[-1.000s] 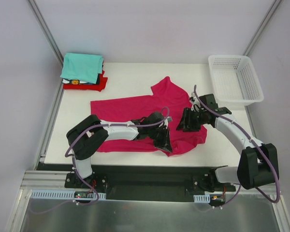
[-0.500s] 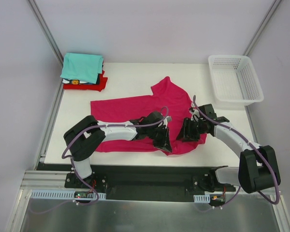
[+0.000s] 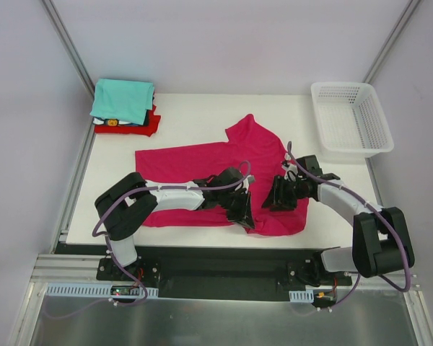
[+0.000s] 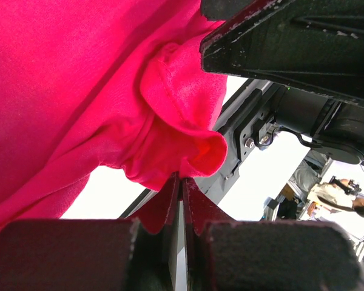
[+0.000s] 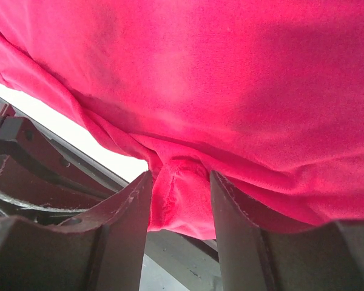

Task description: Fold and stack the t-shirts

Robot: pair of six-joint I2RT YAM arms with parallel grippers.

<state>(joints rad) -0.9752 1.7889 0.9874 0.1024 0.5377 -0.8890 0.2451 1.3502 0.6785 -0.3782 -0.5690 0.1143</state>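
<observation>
Lower centre, left gripper point(image 4: 181, 188): clenched on a thin fold of the magenta t-shirt point(image 3: 195, 162) (its hem, I think).
Beside it, right gripper point(image 5: 179, 182): closing on a bunched fold.
Magenta t-shirt: spread mid-table; folded t-shirts point(image 3: 123, 108) upper left.
Risk: the thin pinch may slip under pull.
Change: right gripper is now lower in frame.

Top camera: fixed high behind arm bases point(image 3: 123, 268), facing down and forward; magenta t-shirt point(image 3: 195, 162) mid-frame, well off. Left wrist camera: hard against shirt's near edge. Right wrist camera: equally close, shirt filling frame. All three share shirt's near right hem.
</observation>
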